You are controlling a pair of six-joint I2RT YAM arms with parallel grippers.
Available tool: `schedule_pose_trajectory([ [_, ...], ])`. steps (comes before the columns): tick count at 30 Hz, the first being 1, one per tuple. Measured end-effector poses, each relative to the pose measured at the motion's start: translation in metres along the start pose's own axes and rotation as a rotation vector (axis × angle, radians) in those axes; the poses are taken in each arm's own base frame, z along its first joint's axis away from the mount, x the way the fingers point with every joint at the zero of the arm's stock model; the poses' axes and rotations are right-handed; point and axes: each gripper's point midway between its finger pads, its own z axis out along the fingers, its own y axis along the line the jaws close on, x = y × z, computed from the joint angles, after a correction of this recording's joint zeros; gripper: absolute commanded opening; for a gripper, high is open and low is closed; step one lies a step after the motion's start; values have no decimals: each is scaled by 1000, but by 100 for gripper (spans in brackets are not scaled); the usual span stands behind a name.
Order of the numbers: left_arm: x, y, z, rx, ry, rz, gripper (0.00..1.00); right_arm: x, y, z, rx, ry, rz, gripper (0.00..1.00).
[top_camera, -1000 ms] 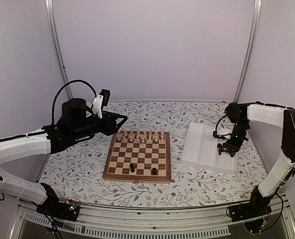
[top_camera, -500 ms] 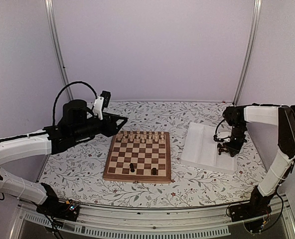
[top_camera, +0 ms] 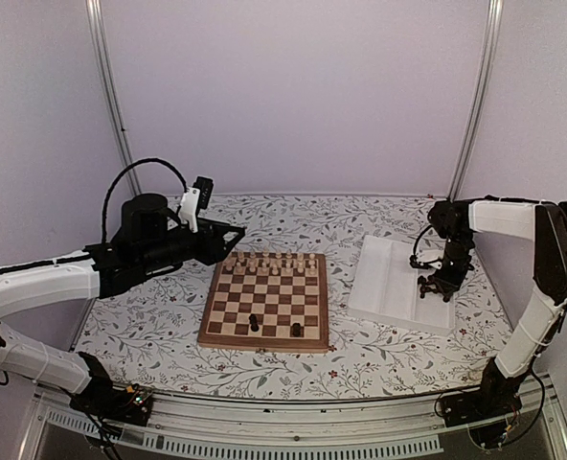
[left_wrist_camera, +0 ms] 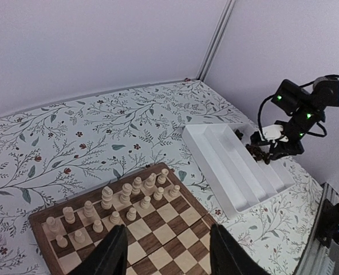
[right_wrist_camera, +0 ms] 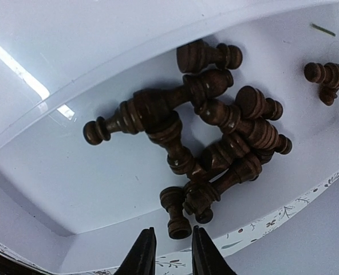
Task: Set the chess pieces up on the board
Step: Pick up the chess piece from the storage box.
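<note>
White tray [right_wrist_camera: 55, 172] — chess pieces [right_wrist_camera: 204, 132] beneath right gripper [right_wrist_camera: 169, 247]

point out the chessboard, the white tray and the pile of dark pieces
chessboard [top_camera: 264, 343]: top view, on its near brown border
white tray [top_camera: 384, 283]: top view, bare part of its floor
pile of dark pieces [right_wrist_camera: 241, 127]: right wrist view, on one piece's body

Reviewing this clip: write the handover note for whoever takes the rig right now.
Left gripper: open, empty, above the board's far left corner.
Right gripper: in the white tray, jaws narrow about one dark piece's end; grip uncertain.
Done: two dark pieces stand on the board; pale pieces line its far rows.
Left: the heap of dark pieces in the tray.
</note>
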Motion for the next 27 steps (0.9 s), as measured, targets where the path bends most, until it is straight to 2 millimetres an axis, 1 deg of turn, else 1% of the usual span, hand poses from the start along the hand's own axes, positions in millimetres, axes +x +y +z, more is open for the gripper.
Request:
schedule_pose_trajectory([
  [7,3,1,3,1,5,-1,51,1,0,0,2,5,-3,29],
  [14,7,2,5,0,17,-1,51,4,0,8,6,36,-8,29],
  [18,7,2,5,0,17,-1,51,4,3,14,-9,53,-16,25],
  [21,8,2,5,0,18,-2,51,5,6,18,-20,63,-20,18],
  [23,9,2,5,-1,20,-2,51,7,8,19,-26,70,-20,13],
  [27,10,2,5,-1,22,-2,52,9,10,18,-36,82,-18,10],
])
